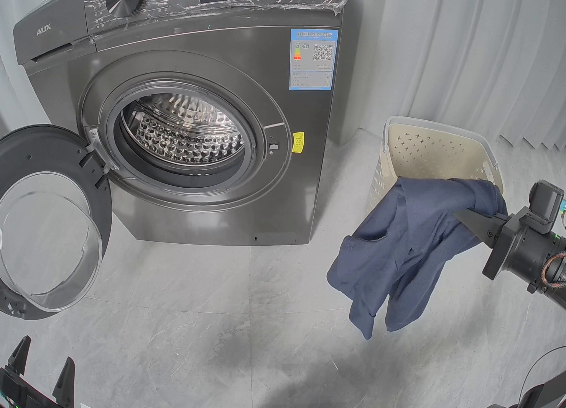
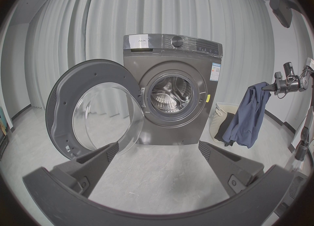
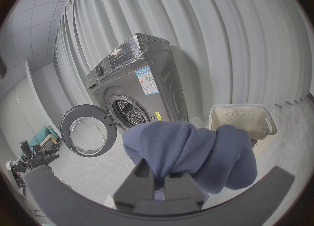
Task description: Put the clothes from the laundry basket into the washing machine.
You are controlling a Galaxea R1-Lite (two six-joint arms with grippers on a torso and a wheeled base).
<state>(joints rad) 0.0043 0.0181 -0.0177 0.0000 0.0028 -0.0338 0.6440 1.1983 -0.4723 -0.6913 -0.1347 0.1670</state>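
Note:
A grey front-loading washing machine (image 1: 194, 102) stands with its round door (image 1: 50, 220) swung wide to the left and its steel drum (image 1: 183, 126) bare. A dark blue garment (image 1: 407, 244) hangs in the air in front of the cream laundry basket (image 1: 439, 149), and my right gripper (image 1: 471, 217) is shut on its upper edge. In the right wrist view the blue garment (image 3: 193, 151) bunches over the shut right gripper (image 3: 158, 177). From the left wrist view a dark piece of clothing (image 2: 226, 127) lies in the basket (image 2: 222, 114). My left gripper (image 1: 41, 368) is low at the near left, open and holding nothing.
Pale grey floor tiles (image 1: 236, 320) lie between me and the machine. White curtains (image 1: 460, 43) hang behind the machine and basket. The open door juts out over the floor on the left.

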